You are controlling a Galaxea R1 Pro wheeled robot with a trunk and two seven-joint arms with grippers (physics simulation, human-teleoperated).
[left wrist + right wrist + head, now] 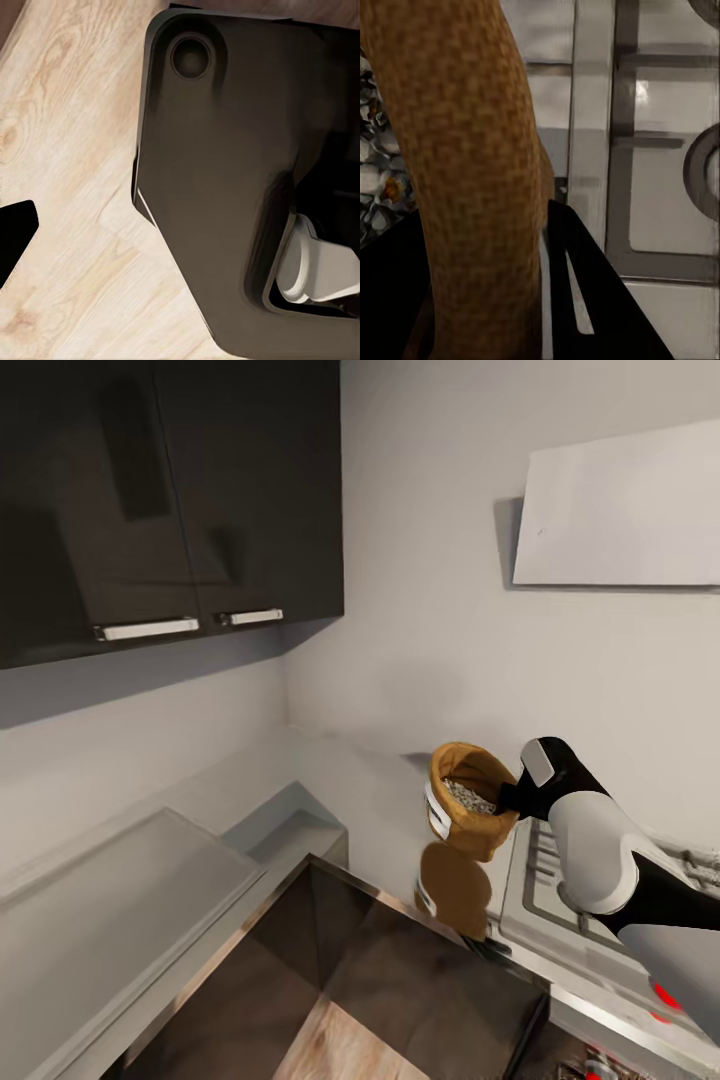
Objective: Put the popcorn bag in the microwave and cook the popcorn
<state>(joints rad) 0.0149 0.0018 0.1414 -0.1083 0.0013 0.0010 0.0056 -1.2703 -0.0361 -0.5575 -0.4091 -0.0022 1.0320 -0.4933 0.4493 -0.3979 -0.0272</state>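
Popcorn bag (472, 800) lifted clear of the steel countertop (370, 800), rolled rim clamped in the right gripper (512, 798); microwave loading and heating left.

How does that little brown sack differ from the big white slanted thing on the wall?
The popcorn bag is small, tan-brown, rounded and woven-looking; the hood is large, white, flat-faced and smooth. The popcorn bag is held low, just above the countertop beside the hob, with the right end effector at its rim; the hood hangs high on the wall, untouched.
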